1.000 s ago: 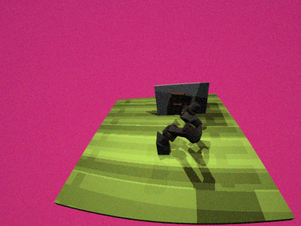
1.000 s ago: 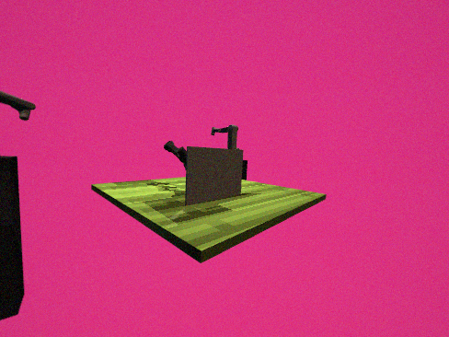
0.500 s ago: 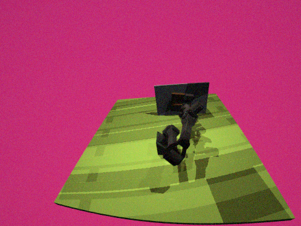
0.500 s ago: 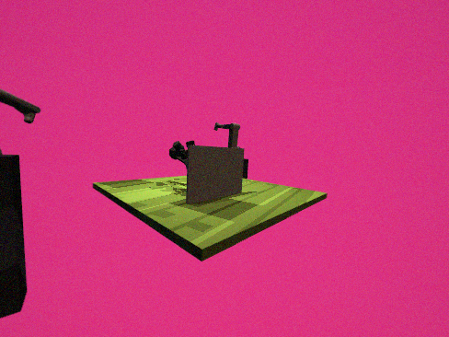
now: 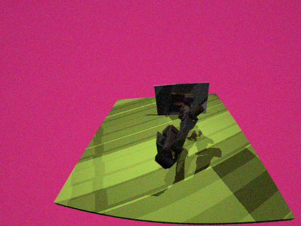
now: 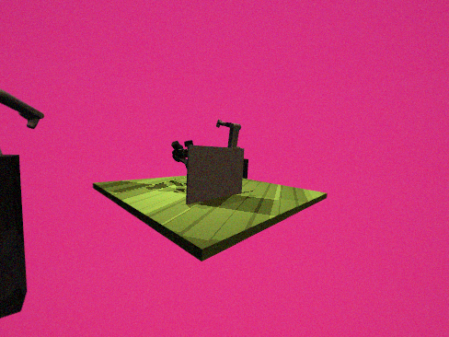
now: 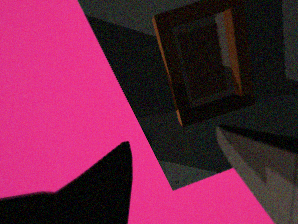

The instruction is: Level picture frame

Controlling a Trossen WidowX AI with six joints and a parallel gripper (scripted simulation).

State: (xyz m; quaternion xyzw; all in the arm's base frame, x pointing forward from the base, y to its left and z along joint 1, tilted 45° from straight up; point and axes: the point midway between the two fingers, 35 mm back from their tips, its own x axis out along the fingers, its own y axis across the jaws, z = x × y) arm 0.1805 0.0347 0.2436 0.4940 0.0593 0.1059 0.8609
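Observation:
The picture frame (image 7: pixel 217 109) hangs in front of the grey wall panel (image 7: pixel 165 172) (image 5: pixel 163 96) (image 6: pixel 213 172). It has a dark face and orange-brown side edges, and its upper edge shows partly behind the arm in the top view. Against the panel's edges it looks turned clockwise, left side higher than right. The screw and notched strip are hidden. My gripper (image 7: pixel 173 140) is open with nothing between its fingers. In the wrist view, both fingertips are below the frame's lower edge, the left one off to its left and the right one under its lower right part.
The panel stands toward the far end of the green striped table (image 5: pixel 129 182) (image 6: pixel 152 203). The dark arm (image 5: pixel 185 126) reaches up to it and covers part of the frame. In the exterior view, a dark block (image 6: pixel 10 230) stands at the left edge, and the panel's back hides the frame.

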